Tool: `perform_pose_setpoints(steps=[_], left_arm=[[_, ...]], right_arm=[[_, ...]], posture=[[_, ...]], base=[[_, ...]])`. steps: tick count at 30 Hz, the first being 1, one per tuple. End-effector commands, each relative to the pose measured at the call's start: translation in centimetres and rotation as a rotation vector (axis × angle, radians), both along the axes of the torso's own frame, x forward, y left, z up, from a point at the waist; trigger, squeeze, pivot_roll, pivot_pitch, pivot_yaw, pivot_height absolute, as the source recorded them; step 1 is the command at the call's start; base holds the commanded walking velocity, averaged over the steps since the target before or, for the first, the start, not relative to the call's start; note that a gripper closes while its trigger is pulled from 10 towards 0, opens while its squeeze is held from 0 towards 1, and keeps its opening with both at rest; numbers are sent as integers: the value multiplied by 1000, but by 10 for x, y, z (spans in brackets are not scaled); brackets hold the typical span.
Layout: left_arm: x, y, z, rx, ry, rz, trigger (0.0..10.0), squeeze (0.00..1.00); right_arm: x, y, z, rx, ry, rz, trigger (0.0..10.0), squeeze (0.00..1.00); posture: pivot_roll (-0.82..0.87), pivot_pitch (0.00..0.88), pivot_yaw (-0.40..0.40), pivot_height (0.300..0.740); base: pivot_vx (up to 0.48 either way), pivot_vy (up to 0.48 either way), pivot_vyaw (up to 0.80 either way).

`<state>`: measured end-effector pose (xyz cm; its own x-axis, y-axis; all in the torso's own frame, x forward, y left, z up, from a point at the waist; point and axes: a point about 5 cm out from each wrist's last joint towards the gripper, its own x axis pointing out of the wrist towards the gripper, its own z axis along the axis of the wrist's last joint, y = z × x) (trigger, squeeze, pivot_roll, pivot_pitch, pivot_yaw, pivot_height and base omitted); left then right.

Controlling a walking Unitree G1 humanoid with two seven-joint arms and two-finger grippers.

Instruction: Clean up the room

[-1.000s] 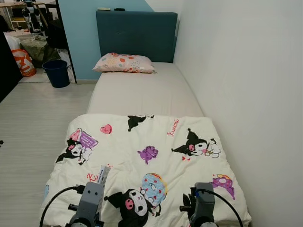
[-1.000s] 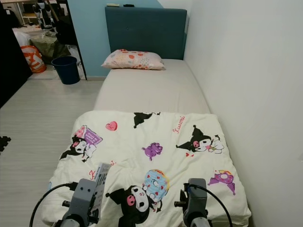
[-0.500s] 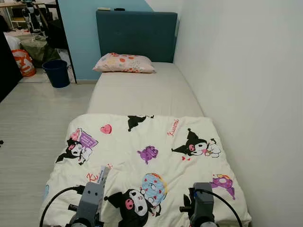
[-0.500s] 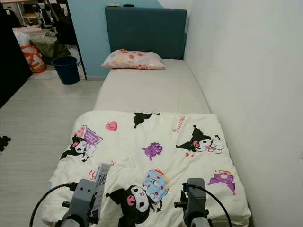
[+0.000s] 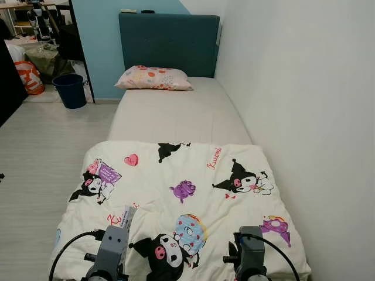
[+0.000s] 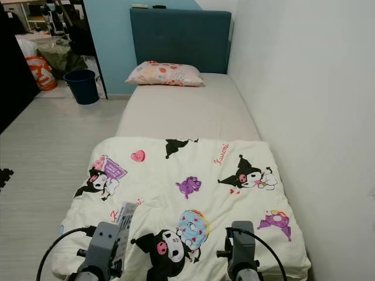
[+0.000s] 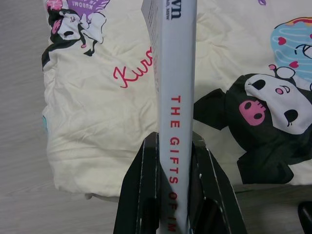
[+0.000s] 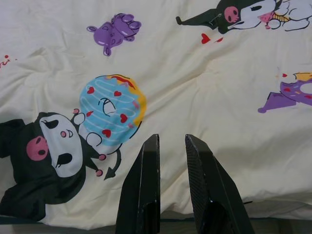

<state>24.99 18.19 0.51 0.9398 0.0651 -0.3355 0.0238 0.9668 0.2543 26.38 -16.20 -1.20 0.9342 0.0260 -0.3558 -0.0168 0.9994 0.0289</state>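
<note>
A single bed [image 5: 176, 114] stands lengthwise against the white wall, its dark teal headboard [image 5: 169, 44] at the far end. A floral pillow [image 5: 153, 78] lies at the head, just below the headboard. The middle of the mattress is bare, covered in a pale sheet. A cream blanket [image 5: 176, 199] printed with cartoon characters is spread over the near half, its near corner hanging over the bed's edge above the pale floor [image 5: 41, 152].

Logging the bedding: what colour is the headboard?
Dark teal headboard, seen best in the left eye view.
</note>
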Motion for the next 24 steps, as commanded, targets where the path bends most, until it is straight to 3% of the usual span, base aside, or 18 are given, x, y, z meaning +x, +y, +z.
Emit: perform_pose_setpoints(steps=[1, 24], left_arm=[[0, -4, 0, -3, -10, -10, 10000, 0], [0, -5, 0, -4, -11, -19, 10000, 0]], right_arm=[[-3, -2, -4, -11, 28, -1, 10000, 0], [-1, -2, -2, -19, 16, 1, 10000, 0]], posture=[[19, 121, -42, 728], [20, 105, -45, 728]], base=[[0, 0, 0], [0, 0, 0]])
